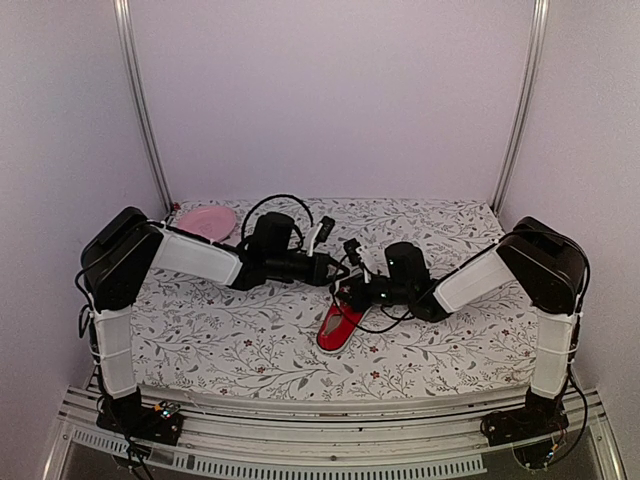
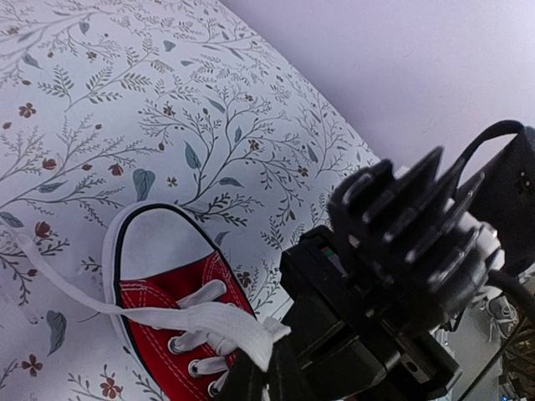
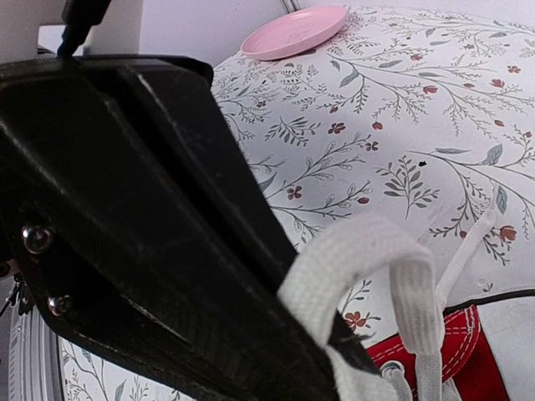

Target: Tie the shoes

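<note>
The red shoe (image 1: 338, 328) lies on the flowered table cover between both arms, its white toe cap (image 2: 159, 238) pointing toward the back wall in the left wrist view. My left gripper (image 1: 335, 268) hovers just above the shoe's laced part. It is shut (image 2: 264, 368) on a flat white lace (image 2: 209, 322) that stretches off to the left across the toe. My right gripper (image 1: 352, 290) sits close beside it, shut (image 3: 347, 338) on a loop of white lace (image 3: 359, 246) that arches over the red canvas (image 3: 456, 359). The heel end of the shoe is clear of the grippers.
A pink plate (image 1: 207, 222) (image 3: 292, 29) rests at the back left corner of the table. The right arm's black wrist body (image 2: 401, 251) crowds the left gripper's right side. White walls and metal posts close in the table on three sides.
</note>
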Robot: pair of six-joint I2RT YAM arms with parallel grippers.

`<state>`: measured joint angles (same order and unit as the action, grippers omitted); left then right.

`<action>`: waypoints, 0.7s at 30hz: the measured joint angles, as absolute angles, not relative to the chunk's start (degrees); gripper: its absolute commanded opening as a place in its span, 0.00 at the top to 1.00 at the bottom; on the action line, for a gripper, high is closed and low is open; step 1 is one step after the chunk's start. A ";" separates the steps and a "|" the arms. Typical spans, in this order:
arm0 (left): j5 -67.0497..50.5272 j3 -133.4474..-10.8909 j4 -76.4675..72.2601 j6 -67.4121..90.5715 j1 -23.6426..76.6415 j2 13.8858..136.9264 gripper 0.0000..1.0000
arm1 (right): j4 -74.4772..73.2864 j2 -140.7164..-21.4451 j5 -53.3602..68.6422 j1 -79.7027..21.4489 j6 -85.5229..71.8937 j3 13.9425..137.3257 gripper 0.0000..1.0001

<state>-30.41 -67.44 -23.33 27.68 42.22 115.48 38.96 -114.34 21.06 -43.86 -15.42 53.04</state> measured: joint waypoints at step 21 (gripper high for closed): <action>-31.48 -57.30 -23.94 28.38 39.31 108.27 0.60 | 47.27 -114.61 28.91 -39.55 -21.89 50.92 0.98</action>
